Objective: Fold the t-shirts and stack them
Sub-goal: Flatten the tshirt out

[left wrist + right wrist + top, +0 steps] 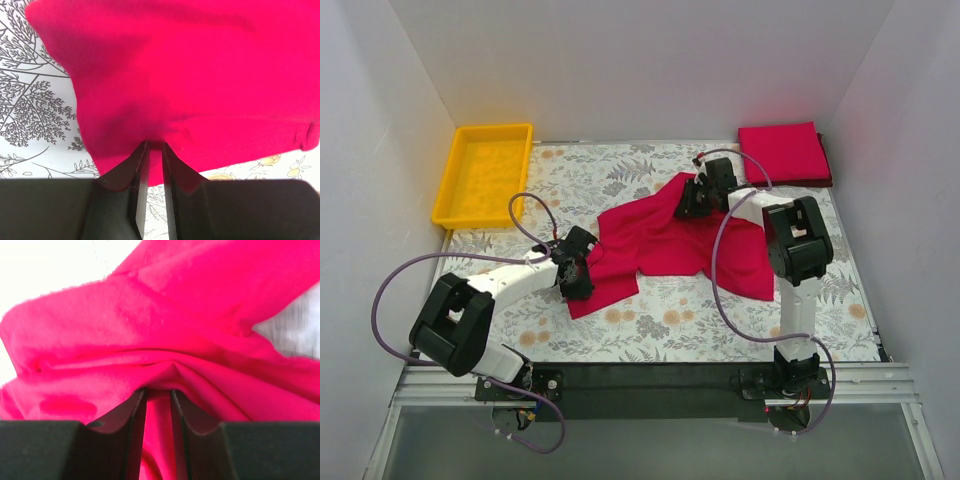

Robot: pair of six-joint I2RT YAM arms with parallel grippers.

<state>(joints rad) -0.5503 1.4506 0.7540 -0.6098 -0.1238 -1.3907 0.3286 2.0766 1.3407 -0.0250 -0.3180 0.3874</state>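
Left gripper [576, 268] slightly open over loose t-shirt [660, 238], near edge. Right gripper [692, 203] pinches its far side. 1 folded t-shirt [781, 152] sits back-right.

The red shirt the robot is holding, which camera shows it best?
The top camera: it shows nearly the whole crumpled shirt, held at one end. Each wrist camera shows only a close-up patch of red cloth at its fingers.
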